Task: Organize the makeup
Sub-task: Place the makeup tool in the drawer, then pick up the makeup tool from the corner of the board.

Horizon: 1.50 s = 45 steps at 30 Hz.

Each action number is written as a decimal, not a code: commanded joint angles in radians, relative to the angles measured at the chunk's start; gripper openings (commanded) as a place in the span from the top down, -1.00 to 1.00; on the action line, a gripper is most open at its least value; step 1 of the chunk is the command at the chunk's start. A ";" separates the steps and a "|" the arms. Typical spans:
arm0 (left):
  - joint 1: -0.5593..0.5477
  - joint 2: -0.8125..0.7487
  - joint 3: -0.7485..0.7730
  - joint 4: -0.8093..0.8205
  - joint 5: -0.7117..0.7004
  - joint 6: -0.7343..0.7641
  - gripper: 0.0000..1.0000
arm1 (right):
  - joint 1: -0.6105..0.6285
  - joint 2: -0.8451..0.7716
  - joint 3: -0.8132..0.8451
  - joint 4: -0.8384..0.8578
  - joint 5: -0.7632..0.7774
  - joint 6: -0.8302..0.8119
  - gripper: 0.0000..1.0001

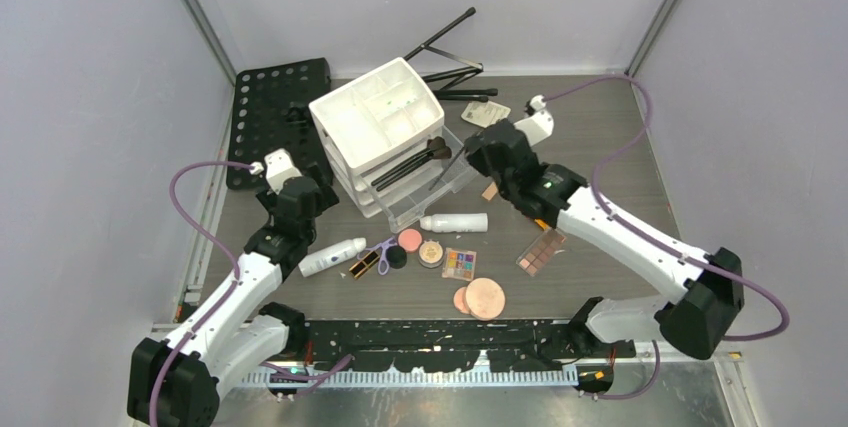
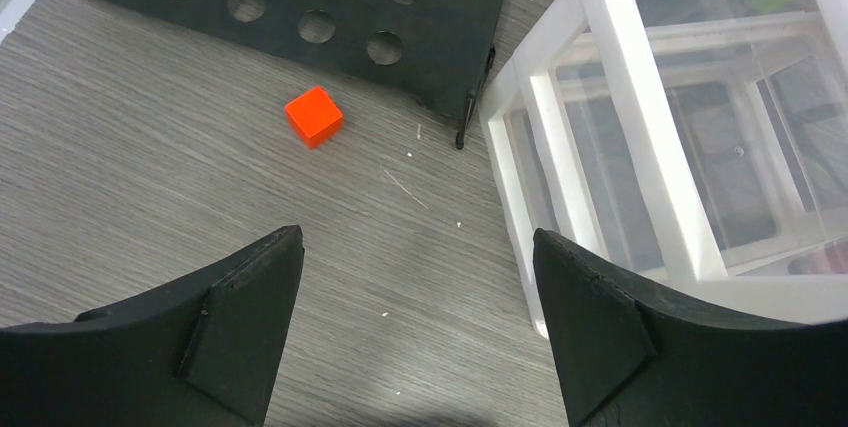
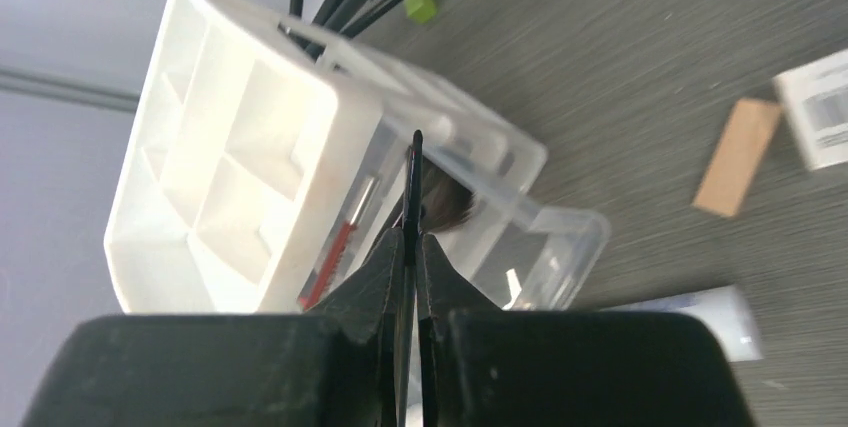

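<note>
Fingers of the right gripper (image 3: 412, 247) are pinched shut on a thin black brush handle (image 3: 414, 172). Its pointed end sits over the clear drawer (image 3: 530, 232) pulled out of the white organizer (image 3: 230, 147). We'd worry about that narrow pinch: the handle could swivel, catch the drawer rim and nudge the light organizer, or land across the rim instead of inside. The left gripper (image 2: 418, 242) hangs wide open and empty over the table beside the organizer, bracing nothing. Only its wrist view gives us the red cube (image 2: 314, 115). The top view shows us what's still loose: white bottle (image 1: 455, 222), eyeshadow palette (image 1: 459, 264) and peach compacts (image 1: 485, 297).
</note>
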 commanded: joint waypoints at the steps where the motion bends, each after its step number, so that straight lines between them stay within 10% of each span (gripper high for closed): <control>1: 0.003 -0.012 0.018 0.050 -0.002 0.003 -0.74 | 0.076 0.056 -0.005 0.184 0.127 0.147 0.87; 15: 0.003 -0.018 0.016 0.047 0.000 0.002 -0.74 | 0.192 0.218 0.068 0.237 0.151 0.193 0.76; 24: 0.003 -0.018 0.016 0.046 0.002 0.002 -0.74 | 0.205 0.196 0.064 0.213 0.142 0.191 0.20; 31: 0.003 -0.019 0.016 0.045 0.002 0.001 -0.74 | 0.204 0.083 0.042 0.178 0.209 0.079 0.19; 45: 0.003 -0.011 0.017 0.047 -0.002 0.005 -0.74 | 0.172 -0.193 0.008 -0.573 0.311 -0.054 0.13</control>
